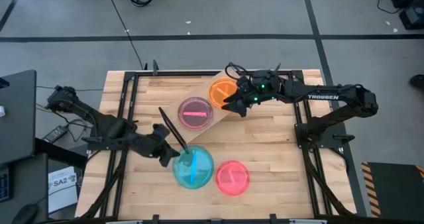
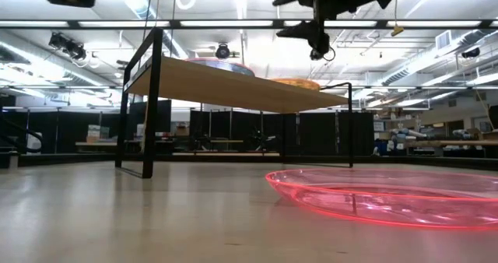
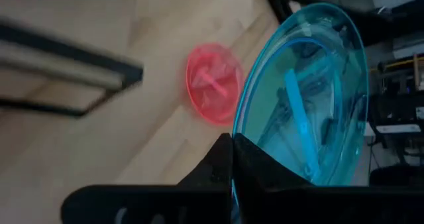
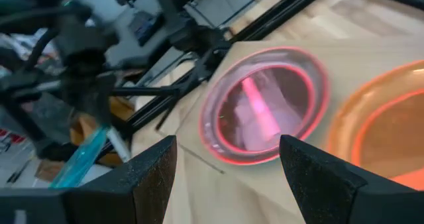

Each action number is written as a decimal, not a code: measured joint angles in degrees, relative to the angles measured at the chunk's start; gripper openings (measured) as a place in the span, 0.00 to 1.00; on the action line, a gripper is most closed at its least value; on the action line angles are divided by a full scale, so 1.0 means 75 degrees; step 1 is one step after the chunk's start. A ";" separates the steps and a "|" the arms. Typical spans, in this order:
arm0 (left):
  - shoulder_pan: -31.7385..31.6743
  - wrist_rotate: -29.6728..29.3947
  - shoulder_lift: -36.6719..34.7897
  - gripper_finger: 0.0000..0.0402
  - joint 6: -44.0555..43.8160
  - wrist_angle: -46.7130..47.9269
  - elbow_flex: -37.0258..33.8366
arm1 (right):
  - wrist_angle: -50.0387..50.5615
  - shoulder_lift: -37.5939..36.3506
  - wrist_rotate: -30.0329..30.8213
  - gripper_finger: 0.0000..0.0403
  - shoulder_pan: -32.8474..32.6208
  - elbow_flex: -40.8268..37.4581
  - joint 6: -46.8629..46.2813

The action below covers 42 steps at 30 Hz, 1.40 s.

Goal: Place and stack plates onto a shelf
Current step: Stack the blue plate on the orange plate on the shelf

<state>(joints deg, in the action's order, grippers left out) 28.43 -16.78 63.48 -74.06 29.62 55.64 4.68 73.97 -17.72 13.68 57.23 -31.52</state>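
A blue plate (image 1: 193,166) hangs over the table's near middle, with my left gripper (image 1: 173,156) shut on it. A pink plate (image 1: 232,177) lies flat on the tabletop just right of it, large in the low view's foreground (image 2: 389,194). The shelf (image 1: 199,91) stands askew at the far middle on black wire legs. It carries a pink plate (image 1: 195,112) and an orange plate (image 1: 222,91), side by side. My right gripper (image 4: 228,177) hovers open above the shelf, over the orange plate, touching nothing. My left gripper pinches the blue plate's rim (image 3: 233,144) between its two fingers, one finger on each face, on the side of the plate toward the table's left. The fingers come slanting down from the left. The plate is lifted clear of the table and juts out beyond the fingertips.
Black frame rails (image 1: 122,111) run along the table's left and right sides. The shelf's black legs (image 2: 152,99) stand on the tabletop at the far middle. Bare wood (image 1: 265,141) lies between the shelf and the near pink plate.
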 joint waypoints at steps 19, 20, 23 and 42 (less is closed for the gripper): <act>-0.2209 0.0268 -0.0136 0.01 0.1207 0.0047 0.0006 | -0.0049 0.0000 0.1070 0.68 -0.1183 0.0000 -0.0663; -0.2318 0.0265 -0.0136 0.01 0.1232 0.0047 0.0006 | -0.0049 0.0000 0.1153 0.68 -0.1208 0.0000 -0.0663; -0.2642 0.0268 -0.0136 0.01 0.1359 0.0046 0.0006 | -0.0050 0.0000 0.1471 0.68 -0.1280 0.0000 -0.0663; -0.3956 0.0466 -0.0133 0.01 0.1852 -0.0048 0.0006 | -0.0049 0.0000 0.2389 0.58 -0.1426 0.0000 -0.0660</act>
<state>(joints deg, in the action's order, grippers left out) -1.23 -13.28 62.48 -60.17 29.26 55.68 4.32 73.97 0.20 2.98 57.23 -36.47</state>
